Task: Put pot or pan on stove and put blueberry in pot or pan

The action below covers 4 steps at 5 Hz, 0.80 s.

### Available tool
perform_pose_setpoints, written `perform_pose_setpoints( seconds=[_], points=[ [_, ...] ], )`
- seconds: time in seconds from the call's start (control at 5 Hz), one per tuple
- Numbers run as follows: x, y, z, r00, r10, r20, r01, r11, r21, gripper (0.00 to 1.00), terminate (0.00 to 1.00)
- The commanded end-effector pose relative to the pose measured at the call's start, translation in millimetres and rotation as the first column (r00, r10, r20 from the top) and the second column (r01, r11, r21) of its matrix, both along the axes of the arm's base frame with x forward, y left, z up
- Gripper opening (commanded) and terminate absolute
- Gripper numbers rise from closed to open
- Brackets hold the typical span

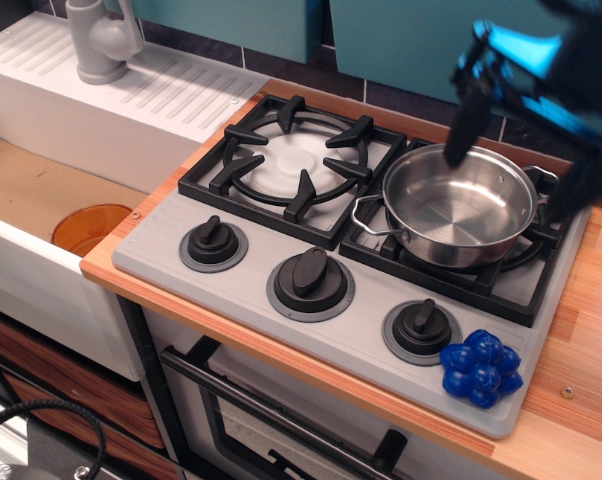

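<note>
Gripper (526, 140), blurred, jaws spread and empty, hangs over the pot's (459, 203) far rim. Pot sits on the stove's (281, 330) right burner. Blueberry (481, 368) lies well below-left of it; I would descend centred, straddling the cluster.

A light wooden bench (581, 330) runs beneath teal wall panels (401, 40) and a strip of dark tiles (191, 45). At left, a white ribbed drainboard (121, 90) carries a grey tap (101, 40) above a sunken sink (31, 190) holding an orange round bowl (89, 228).
</note>
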State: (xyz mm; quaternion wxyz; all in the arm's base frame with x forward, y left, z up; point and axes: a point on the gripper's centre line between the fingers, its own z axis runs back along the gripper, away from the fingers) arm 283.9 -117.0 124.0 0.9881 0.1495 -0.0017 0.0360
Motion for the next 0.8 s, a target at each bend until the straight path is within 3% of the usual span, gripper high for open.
perform_pose_setpoints(
  seconds=[0.0,0.6],
  points=[
    [-17.3,-2.2,-4.3,0.993,0.049,0.106,-0.042,0.997,-0.062,1.00,0.00],
    [-38.7,-23.4,-45.0,0.982,0.076,0.173,-0.054,0.990,-0.130,1.00,0.00]
  ],
)
